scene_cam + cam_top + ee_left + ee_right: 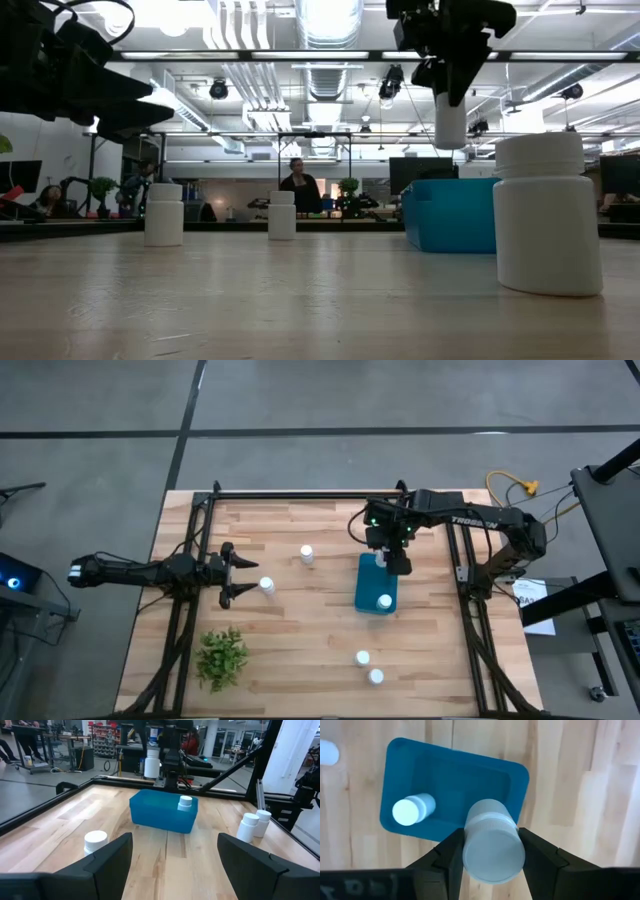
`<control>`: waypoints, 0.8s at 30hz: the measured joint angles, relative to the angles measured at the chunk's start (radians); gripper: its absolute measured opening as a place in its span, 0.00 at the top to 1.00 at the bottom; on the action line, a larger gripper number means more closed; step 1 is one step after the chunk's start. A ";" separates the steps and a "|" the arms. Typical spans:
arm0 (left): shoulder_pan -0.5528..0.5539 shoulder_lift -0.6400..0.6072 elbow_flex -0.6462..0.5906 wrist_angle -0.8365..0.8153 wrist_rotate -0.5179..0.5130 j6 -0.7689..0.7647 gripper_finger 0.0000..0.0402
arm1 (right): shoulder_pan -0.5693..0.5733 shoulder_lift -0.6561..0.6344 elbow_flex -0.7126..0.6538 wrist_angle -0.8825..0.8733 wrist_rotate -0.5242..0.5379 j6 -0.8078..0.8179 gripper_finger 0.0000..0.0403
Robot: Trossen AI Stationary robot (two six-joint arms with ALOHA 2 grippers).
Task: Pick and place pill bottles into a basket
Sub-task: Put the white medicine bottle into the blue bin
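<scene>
My right gripper (386, 557) is shut on a white pill bottle (450, 122) and holds it in the air over the far end of the teal basket (375, 586). One bottle (385, 601) lies inside the basket at its near end. My left gripper (236, 575) is open and empty at the table's left, just left of a standing bottle (266, 586). Another bottle (306, 554) stands near the table's middle. Two more bottles (362, 657) (376, 676) stand near the front edge. My right gripper pinches the bottle's capped top (493, 851) between its two fingers (451, 854), one on each side. The fingers come from above, pointing down. The bottle hangs upright below them, lifted clear, above the basket's far end (517, 780).
A green leafy plant (222, 657) sits at the near left of the table. Black frame rails (300, 495) run along the table's far edge and both sides. Two bottles stand between the left gripper and the basket.
</scene>
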 joint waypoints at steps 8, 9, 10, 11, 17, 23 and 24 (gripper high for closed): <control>0.000 0.000 0.000 0.000 0.000 0.000 0.32 | 0.007 0.000 -0.008 0.007 -0.013 0.038 0.63; 0.000 0.000 0.000 0.000 0.000 0.000 0.32 | 0.006 0.000 -0.009 0.008 -0.012 0.038 0.63; 0.000 0.000 0.000 0.000 0.000 0.000 0.32 | 0.006 0.000 -0.011 0.009 -0.010 0.038 0.63; 0.000 0.000 0.000 0.000 0.000 0.000 0.32 | 0.006 -0.001 -0.013 0.009 -0.010 0.038 0.63; 0.001 0.000 0.000 0.000 0.000 0.000 0.32 | 0.006 -0.001 -0.047 0.046 -0.010 0.016 0.63; 0.001 0.000 0.000 0.001 0.000 0.000 0.32 | 0.007 -0.001 -0.091 0.117 -0.014 0.007 0.63; 0.001 0.000 0.000 0.001 0.000 0.000 0.32 | 0.007 -0.001 -0.098 0.117 -0.013 0.005 0.63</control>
